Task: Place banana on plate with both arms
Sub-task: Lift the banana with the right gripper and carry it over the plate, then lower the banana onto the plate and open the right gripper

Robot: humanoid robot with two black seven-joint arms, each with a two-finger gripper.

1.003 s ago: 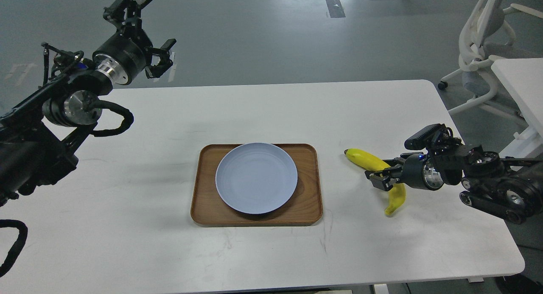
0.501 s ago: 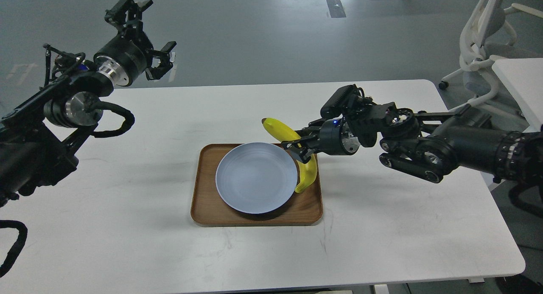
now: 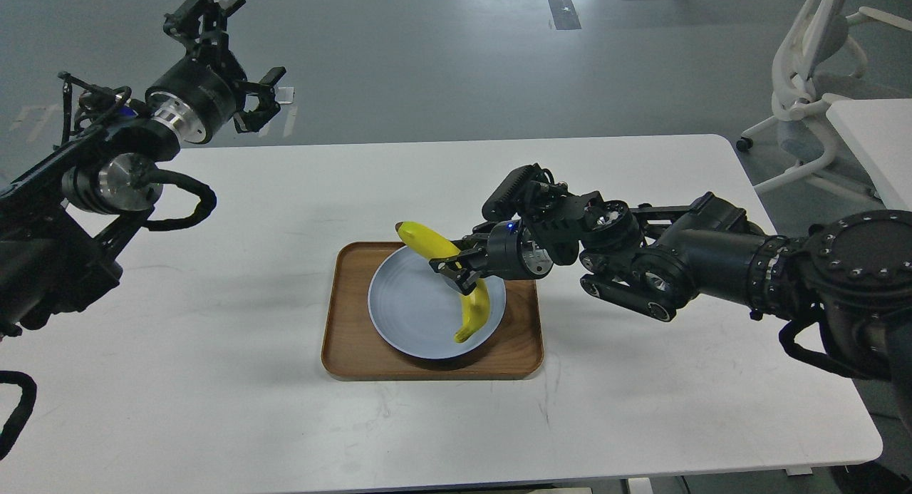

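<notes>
The right tool (image 3: pixel 456 271) pinches the banana (image 3: pixel 456 280) at mid-length, holding it over the right half of the plate (image 3: pixel 410 316), which sits in a wooden tray (image 3: pixel 349 351) on the white surface (image 3: pixel 641 408). Transport looks nearly done; lowering and release remain. The left tool (image 3: pixel 228 66) hangs raised at far left, fingers spread, holding nothing.

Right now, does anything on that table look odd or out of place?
No: the plate sits about centred on the wooden tray. The banana is whole, held over the plate by the right gripper.
</notes>
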